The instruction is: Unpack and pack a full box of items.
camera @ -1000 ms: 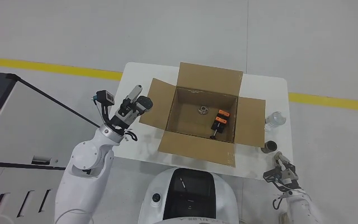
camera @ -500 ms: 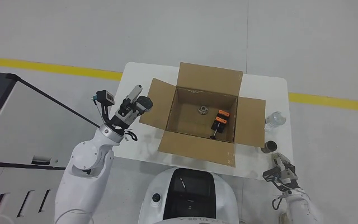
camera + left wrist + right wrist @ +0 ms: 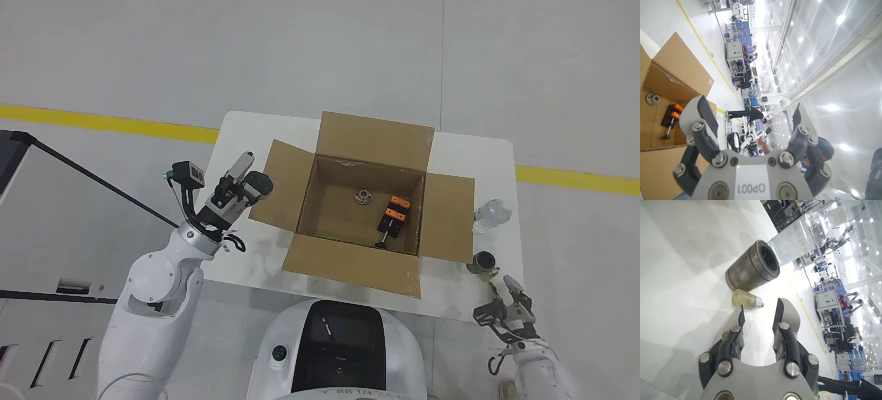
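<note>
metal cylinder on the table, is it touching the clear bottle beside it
Apart. The top view shows bare white table between the metal cylinder and the clear bottle; in the right wrist view they only overlap.

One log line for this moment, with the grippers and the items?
left gripper open, beside box flap | right gripper open, near nozzle | in box: flange, vise | outside: metal cylinder, bottle

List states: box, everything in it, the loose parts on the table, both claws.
box: open, flaps spread.
flange: lying on box floor.
vise: lying on box floor, beside flange.
metal sleeve: upright on table, outside box.
plastic nozzle: on table beside metal sleeve.
bottle: upright on table.
left claw: open, empty.
right claw: open, empty, near plastic nozzle.
</note>
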### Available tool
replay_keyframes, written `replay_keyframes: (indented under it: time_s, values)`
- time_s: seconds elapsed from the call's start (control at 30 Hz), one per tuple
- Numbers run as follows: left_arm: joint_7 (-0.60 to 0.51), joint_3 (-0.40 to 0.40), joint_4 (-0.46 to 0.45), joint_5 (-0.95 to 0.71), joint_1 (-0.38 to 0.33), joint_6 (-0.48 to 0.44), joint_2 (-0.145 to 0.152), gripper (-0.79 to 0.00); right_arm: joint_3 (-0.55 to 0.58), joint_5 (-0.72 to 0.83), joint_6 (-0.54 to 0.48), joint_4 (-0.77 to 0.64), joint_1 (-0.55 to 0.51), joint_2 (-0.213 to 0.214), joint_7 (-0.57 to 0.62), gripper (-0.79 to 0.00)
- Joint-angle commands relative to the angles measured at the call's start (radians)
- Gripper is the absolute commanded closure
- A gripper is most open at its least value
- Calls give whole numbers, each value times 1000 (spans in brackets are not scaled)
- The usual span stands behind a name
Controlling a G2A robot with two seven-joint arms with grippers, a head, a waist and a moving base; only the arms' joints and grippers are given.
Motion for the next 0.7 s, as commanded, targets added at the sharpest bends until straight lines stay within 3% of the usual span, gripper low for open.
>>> replay_keyframes:
  time_s: [0.0,0.27,0.5,0.67]
  values:
    - [0,0,0,0,0,0,0,-785,16,17,-12,-30,-27,5,-11,-314]
    - [0,0,0,0,0,0,0,-785,122,116,-59,-186,-151,27,-20,-332]
    - [0,0,0,0,0,0,0,-785,271,245,-148,-432,-251,45,20,-339]
    - [0,0,0,0,0,0,0,-785,249,204,-135,-482,-254,43,85,-342]
